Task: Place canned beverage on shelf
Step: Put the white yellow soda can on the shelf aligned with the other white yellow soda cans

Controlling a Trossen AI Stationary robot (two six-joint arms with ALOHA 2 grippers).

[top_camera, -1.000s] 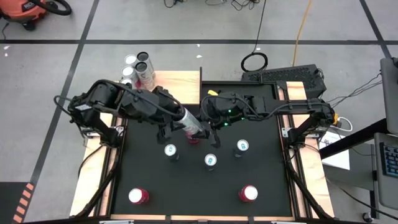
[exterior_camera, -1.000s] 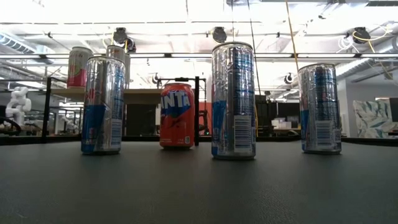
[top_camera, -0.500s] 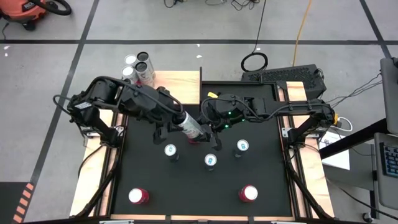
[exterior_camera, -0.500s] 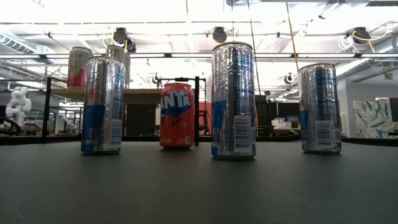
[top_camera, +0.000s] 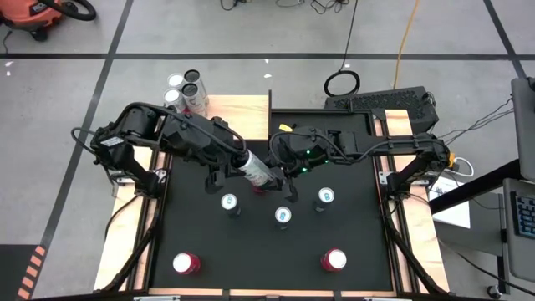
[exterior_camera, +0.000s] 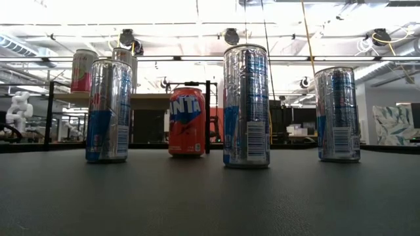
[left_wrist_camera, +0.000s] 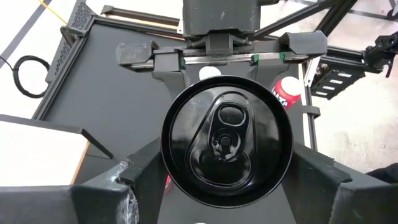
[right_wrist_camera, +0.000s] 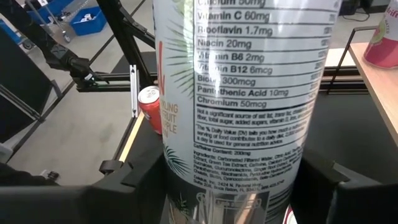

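The left gripper (top_camera: pixel 261 175) had pinched in a little on the can (top_camera: pixel 256 171), which the right gripper (top_camera: pixel 279 170) also held above the surface (top_camera: pixel 251 251), likely passing it toward the shelf (top_camera: pixel 242 107).

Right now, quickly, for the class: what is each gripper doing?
Left gripper: closed on the slim white can, held between the two arms.
Right gripper: closed on the same can.

Slim can (top_camera: pixel 255 172) lies tilted midair, apparently beside pale shelf (top_camera: pixel 242 113).
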